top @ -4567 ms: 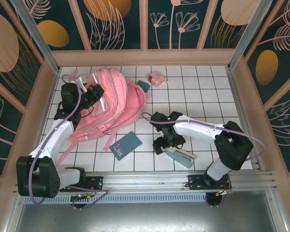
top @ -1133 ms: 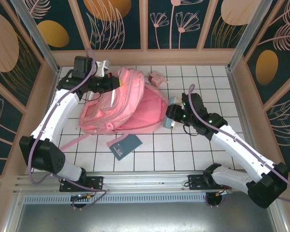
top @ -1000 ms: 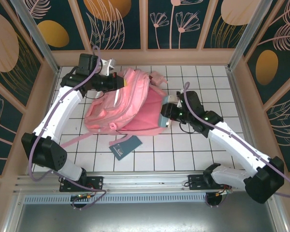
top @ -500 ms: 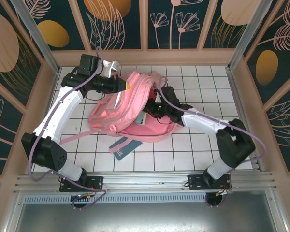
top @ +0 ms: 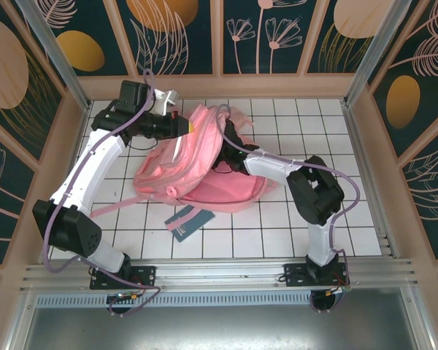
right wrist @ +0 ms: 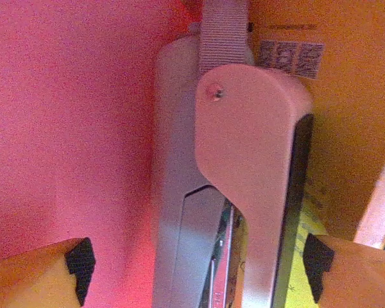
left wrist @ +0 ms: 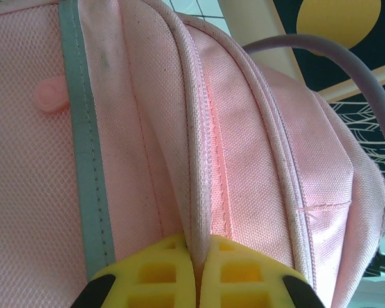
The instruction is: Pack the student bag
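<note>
The student bag (top: 204, 157), a big pink backpack, lies on the white tiled table with its opening lifted. My left gripper (top: 186, 125) is shut on the bag's top edge; the left wrist view has its yellow fingertips (left wrist: 194, 256) pinching a fold of piping on the bag (left wrist: 256, 128). My right arm (top: 266, 164) reaches into the opening from the right. Inside, a grey-blue stapler (right wrist: 244, 167) lies against the pink lining (right wrist: 64, 128). My right gripper (right wrist: 196, 266) is open, its fingers wide apart on either side of the stapler.
A dark blue notebook (top: 190, 221) lies on the table in front of the bag. A small pink pouch (top: 242, 117) sits behind it. A pink strap (top: 106, 210) trails left. An orange-yellow item with a label (right wrist: 346, 96) sits in the bag beside the stapler.
My right arm carried the stapler from the table's front right up to the bag and pushed into the opening. My left gripper raised the bag's top edge and keeps holding it.
</note>
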Available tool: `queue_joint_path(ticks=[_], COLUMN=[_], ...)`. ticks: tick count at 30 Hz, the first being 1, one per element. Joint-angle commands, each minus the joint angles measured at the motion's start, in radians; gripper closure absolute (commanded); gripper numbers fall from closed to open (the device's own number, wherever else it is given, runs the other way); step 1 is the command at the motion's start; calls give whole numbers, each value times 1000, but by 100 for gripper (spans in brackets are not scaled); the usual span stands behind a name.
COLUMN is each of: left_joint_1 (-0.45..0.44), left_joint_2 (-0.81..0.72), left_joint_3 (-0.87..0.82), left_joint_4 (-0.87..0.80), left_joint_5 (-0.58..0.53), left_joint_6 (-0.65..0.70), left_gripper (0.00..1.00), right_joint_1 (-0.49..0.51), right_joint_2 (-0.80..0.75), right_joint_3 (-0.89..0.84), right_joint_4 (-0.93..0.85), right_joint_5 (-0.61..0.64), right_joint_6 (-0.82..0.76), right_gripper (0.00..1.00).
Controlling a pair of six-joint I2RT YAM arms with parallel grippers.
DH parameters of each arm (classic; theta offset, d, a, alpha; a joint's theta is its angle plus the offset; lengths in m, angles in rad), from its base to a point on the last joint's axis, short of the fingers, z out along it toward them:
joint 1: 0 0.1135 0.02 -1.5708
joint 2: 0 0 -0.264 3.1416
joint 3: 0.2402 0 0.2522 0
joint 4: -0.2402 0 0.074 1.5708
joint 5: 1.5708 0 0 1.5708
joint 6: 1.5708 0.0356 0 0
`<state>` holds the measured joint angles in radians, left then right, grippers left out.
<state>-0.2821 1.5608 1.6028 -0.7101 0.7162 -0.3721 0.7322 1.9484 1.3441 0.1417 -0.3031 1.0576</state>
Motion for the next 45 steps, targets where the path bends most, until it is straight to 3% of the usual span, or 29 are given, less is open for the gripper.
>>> queue_joint_path(ticks=[1, 6, 14, 18, 22, 28, 34, 39, 41, 45], left_joint_1=[36, 107, 242, 322, 348, 362, 362, 363, 363, 363], left_joint_2=[-42, -88, -188, -212, -226, -233, -314, -396, -419, -412], left_joint_3=[34, -40, -166, -221, -237, -237, -407, -528, -554, -576], left_joint_4=[114, 193, 352, 409, 433, 370, 408, 394, 397, 434], left_joint_5=[-8, -42, -167, -182, -231, -344, -435, -640, -696, -656], left_joint_6=[-26, -117, -289, -360, -394, -352, -368, -384, -397, -421], left_gripper=[100, 100, 100, 100, 100, 100, 100, 100, 100, 100], right_joint_1=[9, 11, -1, -56, -112, -150, -100, -107, -118, -125], right_joint_2=[-39, -136, -355, -420, -450, -418, -359, -313, -256, -94], right_joint_3=[26, -23, -84, -68, -93, -118, -198, -232, -160, 46], right_joint_4=[-11, 12, -32, -104, -167, -292, -345, -328, -371, -484], right_joint_5=[38, 44, 86, 119, 162, 65, -31, 28, 86, 276], right_joint_6=[-73, -207, -447, -464, -487, -552, -636, -614, -589, -503], right_gripper=[9, 2, 9, 9, 12, 18, 19, 23, 23, 18])
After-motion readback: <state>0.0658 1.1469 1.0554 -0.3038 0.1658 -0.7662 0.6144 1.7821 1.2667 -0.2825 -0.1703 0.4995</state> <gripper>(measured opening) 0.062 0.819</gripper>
